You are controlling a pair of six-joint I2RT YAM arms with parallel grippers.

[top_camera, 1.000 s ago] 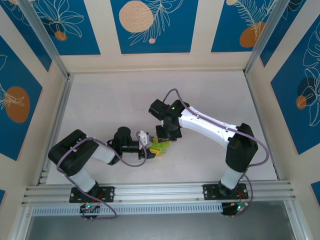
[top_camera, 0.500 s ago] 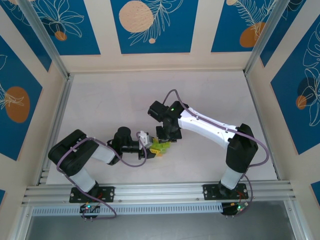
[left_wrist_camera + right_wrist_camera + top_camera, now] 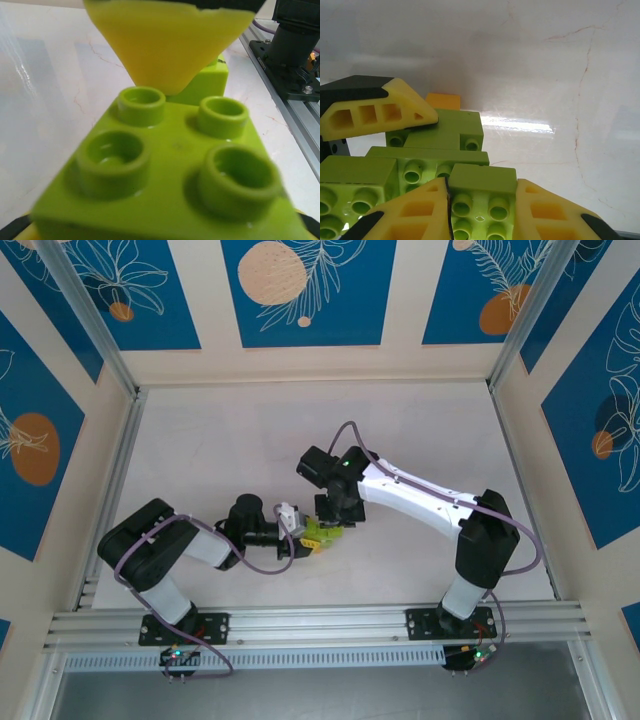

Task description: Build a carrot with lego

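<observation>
Carrot (image 3: 318,534) lies near mid-table (image 3: 230,440), between both arms. Left pincer (image 3: 300,530) appears clamped on it, though its lower finger is hidden. Right pincer (image 3: 482,186) is clamped on a green brick (image 3: 482,176). Risk: misaligned studs, so pressing could split the cluster.

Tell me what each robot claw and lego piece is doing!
Left gripper, shut on the lime-green plastic lego cluster.
Right gripper, shut on a small lime-green plastic brick next to the cluster.
Orange plastic brick, behind the green bricks, not gripped.
</observation>
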